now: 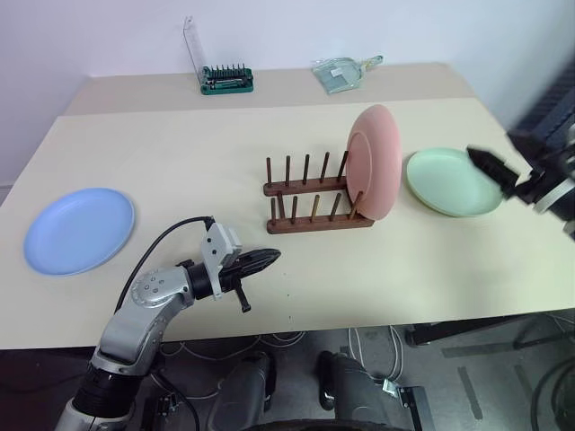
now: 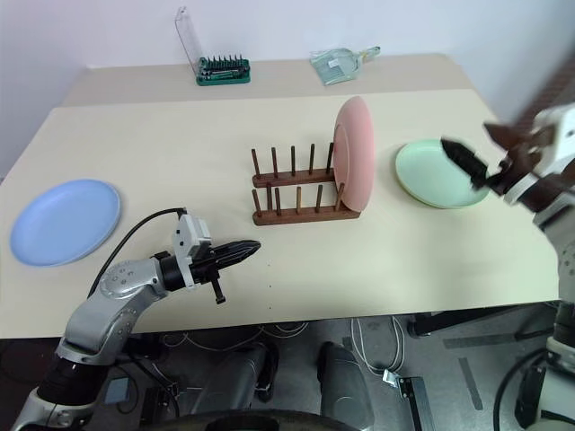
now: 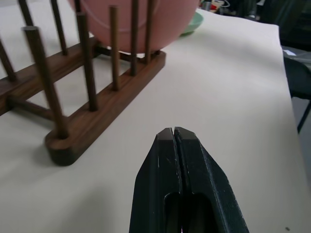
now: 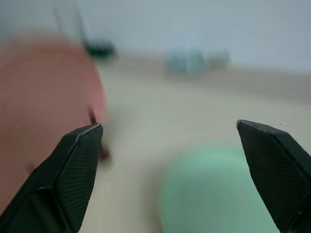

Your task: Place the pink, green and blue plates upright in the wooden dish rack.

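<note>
- The counter is a pale beige top carrying everything here, with a raised strip along its far edge.
- The blue plate lies flat near the counter's left edge, well apart from the rack.
- The pink plate stands upright in the last slot at the right end of the wooden dish rack, resting between the pegs.
- The green plate lies flat on the counter just to the right of the pink plate, apart from the rack.
- The wooden dish rack sits near the middle of the counter: two dark rails with rows of thin upright pegs, the slots to the left of the pink plate unfilled.
- The left gripper hovers low over the near part of the counter, in front of the rack's left end, its jaws clenched tight together with nothing between them.
- The right gripper hangs above the right edge of the green plate, its jaws released wide and holding nothing.
- A green-based tool holder with a clear lid stands on the far strip.
- A small translucent dustpan lies on the far strip, to the holder's right.
</note>
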Motion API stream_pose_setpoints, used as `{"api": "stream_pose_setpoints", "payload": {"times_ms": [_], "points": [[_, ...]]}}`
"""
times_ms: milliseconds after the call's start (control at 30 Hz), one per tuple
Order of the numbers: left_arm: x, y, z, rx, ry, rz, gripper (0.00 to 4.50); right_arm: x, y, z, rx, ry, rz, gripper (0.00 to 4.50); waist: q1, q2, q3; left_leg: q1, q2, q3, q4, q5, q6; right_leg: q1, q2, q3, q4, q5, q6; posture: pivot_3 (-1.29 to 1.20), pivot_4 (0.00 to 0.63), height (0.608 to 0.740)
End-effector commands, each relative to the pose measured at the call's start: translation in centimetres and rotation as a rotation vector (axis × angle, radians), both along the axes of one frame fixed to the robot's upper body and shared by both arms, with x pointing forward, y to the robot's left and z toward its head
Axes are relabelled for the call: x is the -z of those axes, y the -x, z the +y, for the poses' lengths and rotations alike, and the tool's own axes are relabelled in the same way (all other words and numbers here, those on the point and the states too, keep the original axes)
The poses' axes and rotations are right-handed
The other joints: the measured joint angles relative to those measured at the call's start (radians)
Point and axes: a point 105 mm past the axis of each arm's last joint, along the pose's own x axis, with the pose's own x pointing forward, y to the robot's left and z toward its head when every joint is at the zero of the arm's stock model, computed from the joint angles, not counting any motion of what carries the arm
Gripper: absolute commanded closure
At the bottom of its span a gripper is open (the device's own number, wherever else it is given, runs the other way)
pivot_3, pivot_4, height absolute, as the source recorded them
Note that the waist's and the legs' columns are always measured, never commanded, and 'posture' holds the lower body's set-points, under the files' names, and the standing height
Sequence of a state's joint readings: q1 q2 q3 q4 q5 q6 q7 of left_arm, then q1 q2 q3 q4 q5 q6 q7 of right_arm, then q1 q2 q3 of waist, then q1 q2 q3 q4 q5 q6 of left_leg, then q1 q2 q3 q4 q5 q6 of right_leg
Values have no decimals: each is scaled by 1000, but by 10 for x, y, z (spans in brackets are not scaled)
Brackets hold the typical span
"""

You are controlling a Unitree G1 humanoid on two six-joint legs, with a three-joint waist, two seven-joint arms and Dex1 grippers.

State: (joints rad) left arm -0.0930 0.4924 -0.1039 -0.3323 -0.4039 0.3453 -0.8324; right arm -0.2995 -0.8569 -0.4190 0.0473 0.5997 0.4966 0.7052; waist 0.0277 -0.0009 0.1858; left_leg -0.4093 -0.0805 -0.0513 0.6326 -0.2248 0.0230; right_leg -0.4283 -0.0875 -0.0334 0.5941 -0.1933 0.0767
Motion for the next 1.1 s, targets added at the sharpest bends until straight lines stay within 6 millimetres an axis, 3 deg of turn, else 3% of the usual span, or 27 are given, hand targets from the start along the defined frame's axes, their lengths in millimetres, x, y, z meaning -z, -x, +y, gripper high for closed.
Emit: {"api": "stream_pose_setpoints", "payload": {"times_ms": [33,100,300,467,567,800,967,1000,1100], "points": [[-8,0,-4,25,2,-33,4500,9,-8,-3,24,189,2,34,-6,2,0,0,0,0,0,0,0,0,0,0,1,0,0,0,150,740],[-8,-1,-6,31,-3,-36,4500,44,-20,-1,38,356,80,34,-14,1,-1,1,1,1,0,0,0,1,0,-1,1,0,0,0,150,740],[-6,1,-6,19,-3,-32,4500,91,-38,5,27,568,151,34,-15,1,-1,1,2,3,0,0,0,-1,0,-1,1,2,-3,0,150,740],[-6,3,-6,12,-3,-30,4500,103,-46,6,33,620,144,34,-15,0,-1,1,2,4,2,0,0,1,1,0,1,3,-3,0,150,740],[-6,3,-5,6,-6,-32,4500,107,-50,1,50,679,134,873,-15,0,-1,1,2,4,4,0,0,2,1,0,1,3,-2,0,150,740],[-6,3,-6,11,-6,-30,4500,105,-53,-8,107,700,97,4445,-14,0,-1,1,2,4,4,0,0,2,1,0,1,4,-3,0,150,740],[-7,3,-8,18,-7,-35,4500,97,-50,-10,118,722,56,4445,-14,0,-1,1,2,3,4,0,0,2,1,0,2,4,-3,0,150,740],[-7,2,-8,19,-9,-36,4500,87,-49,-9,119,719,17,4445,-14,0,-1,1,2,3,4,0,0,2,1,0,2,4,-3,0,150,740],[-8,2,-6,15,-10,-41,4500,29,-43,-6,165,664,-164,4445,-14,1,0,1,2,3,3,0,0,1,1,0,1,3,-3,0,150,740]]}}
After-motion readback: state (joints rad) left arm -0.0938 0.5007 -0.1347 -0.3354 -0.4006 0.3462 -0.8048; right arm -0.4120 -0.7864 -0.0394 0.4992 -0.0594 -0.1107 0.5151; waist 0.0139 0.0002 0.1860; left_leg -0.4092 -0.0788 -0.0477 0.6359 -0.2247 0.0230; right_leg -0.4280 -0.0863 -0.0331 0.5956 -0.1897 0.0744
